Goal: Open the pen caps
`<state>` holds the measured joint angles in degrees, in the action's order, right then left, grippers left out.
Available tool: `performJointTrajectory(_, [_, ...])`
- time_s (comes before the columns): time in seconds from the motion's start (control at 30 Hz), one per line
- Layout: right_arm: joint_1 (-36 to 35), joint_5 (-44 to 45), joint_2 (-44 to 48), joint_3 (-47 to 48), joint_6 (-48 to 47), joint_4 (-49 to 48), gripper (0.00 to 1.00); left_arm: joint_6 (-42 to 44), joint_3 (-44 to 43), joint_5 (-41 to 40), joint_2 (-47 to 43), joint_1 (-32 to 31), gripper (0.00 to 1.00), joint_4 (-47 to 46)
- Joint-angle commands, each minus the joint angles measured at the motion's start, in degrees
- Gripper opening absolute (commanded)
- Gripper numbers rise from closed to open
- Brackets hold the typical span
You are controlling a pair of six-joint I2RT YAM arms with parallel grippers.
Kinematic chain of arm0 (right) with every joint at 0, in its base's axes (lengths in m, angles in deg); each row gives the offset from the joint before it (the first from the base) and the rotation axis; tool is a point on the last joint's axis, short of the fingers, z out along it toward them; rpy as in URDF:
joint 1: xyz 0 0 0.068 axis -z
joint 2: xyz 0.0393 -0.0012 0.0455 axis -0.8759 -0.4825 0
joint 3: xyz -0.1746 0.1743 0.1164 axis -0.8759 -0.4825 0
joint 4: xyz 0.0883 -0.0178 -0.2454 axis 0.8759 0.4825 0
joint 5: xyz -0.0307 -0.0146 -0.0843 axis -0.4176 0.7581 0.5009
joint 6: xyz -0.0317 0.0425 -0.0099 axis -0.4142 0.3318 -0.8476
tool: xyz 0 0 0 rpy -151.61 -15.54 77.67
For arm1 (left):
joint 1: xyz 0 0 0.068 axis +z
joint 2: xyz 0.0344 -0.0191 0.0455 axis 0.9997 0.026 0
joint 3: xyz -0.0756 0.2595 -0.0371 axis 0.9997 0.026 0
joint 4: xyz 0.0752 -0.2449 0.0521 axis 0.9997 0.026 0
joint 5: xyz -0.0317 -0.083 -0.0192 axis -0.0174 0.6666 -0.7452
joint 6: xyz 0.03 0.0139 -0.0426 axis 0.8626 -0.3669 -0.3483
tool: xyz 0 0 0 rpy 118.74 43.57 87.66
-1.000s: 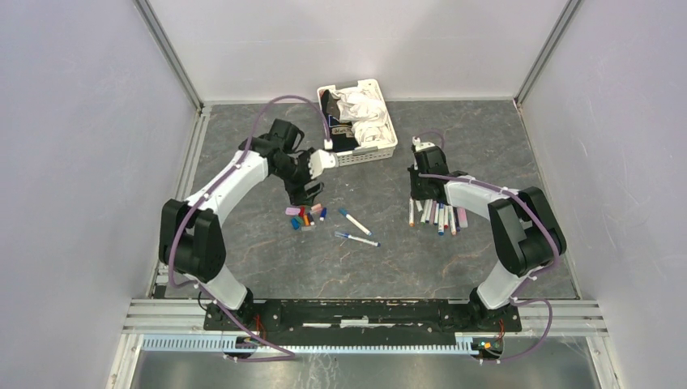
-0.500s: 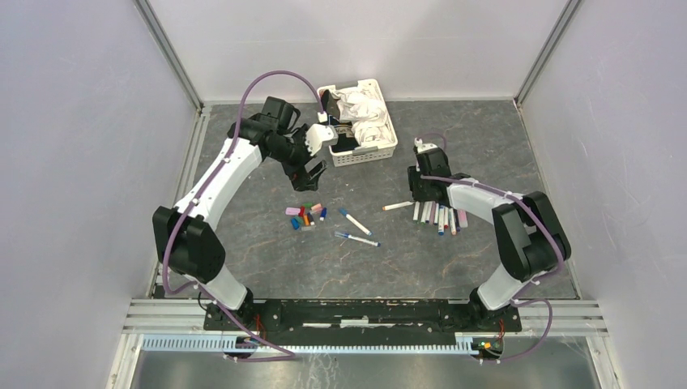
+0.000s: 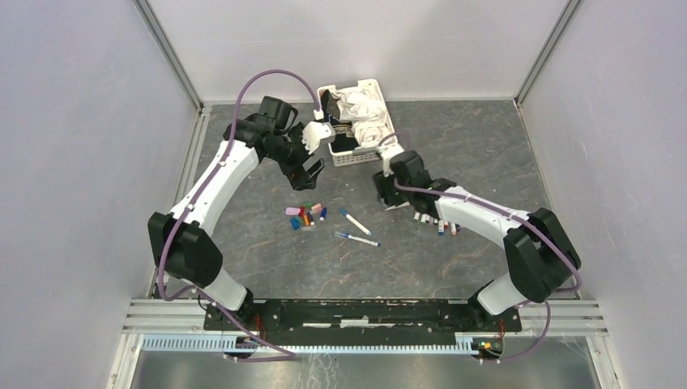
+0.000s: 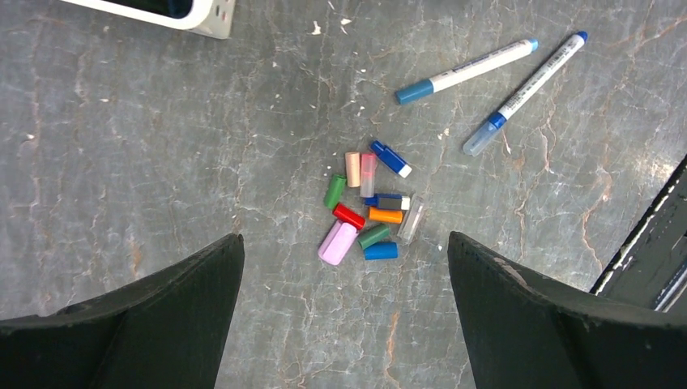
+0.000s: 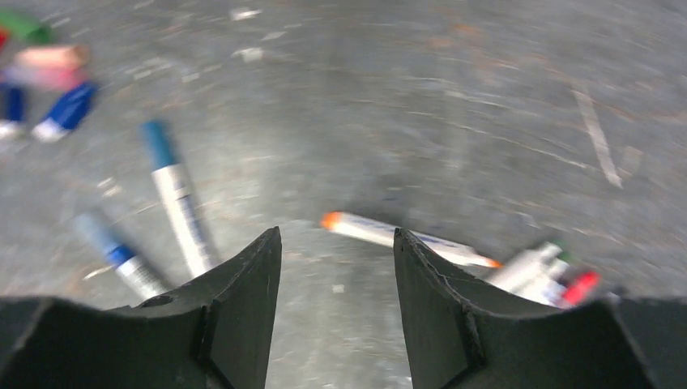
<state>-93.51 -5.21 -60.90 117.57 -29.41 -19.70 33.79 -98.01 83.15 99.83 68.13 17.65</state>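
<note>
The pen caps [image 3: 305,216] lie in a small mixed-colour pile on the table, and show below the open left fingers in the left wrist view [image 4: 369,209]. Two blue pens [image 3: 355,229] lie right of the pile and show in the left wrist view [image 4: 466,70]. My left gripper [image 3: 309,175] hangs open and empty above and behind the pile [image 4: 344,243]. My right gripper [image 3: 390,197] is open and empty low over the table [image 5: 336,235]. An orange-tipped pen [image 5: 405,237] lies just beyond its fingertips. More pens [image 3: 437,220] lie in a row under the right arm.
A white slotted basket [image 3: 381,151] with crumpled white stuff stands at the back centre; its corner shows in the left wrist view [image 4: 202,12]. Grey walls with metal rails enclose the table on three sides.
My left gripper lifted from the cap pile. My right gripper swung left from the pen row, and one orange-tipped pen came out of the row to the left.
</note>
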Motion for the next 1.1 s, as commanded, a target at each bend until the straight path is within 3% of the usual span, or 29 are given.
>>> performJointTrajectory(0.0, [-6.66,-8.22,-1.68,3.07,-7.41,-1.82,0.57,-3.6,-2.07,-2.26,-3.58,0.21,1.0,-2.72])
performJointTrajectory(0.17, [-11.12,-13.07,-8.95,5.98,-11.59,-0.95,0.53,-3.33,-1.97,-3.78,-4.11,0.94,1.0,-2.21])
performJointTrajectory(0.53, [-12.45,-16.63,-16.39,7.42,-13.33,0.03,0.48,-1.73,1.55,-1.19,-4.12,5.76,1.0,-1.31])
performJointTrajectory(0.73, [-12.45,-15.14,-16.68,6.97,-13.72,-0.01,0.25,0.53,4.97,0.65,-4.45,5.97,1.0,-2.07])
performJointTrajectory(0.9, [-11.51,-13.94,-15.45,8.69,-15.0,1.2,0.01,7.86,9.66,6.63,-5.64,5.97,1.0,-0.66])
performJointTrajectory(1.07, [-8.75,-25.04,-12.05,12.54,-13.99,2.32,0.0,18.62,14.13,14.81,-7.4,5.88,1.0,1.34])
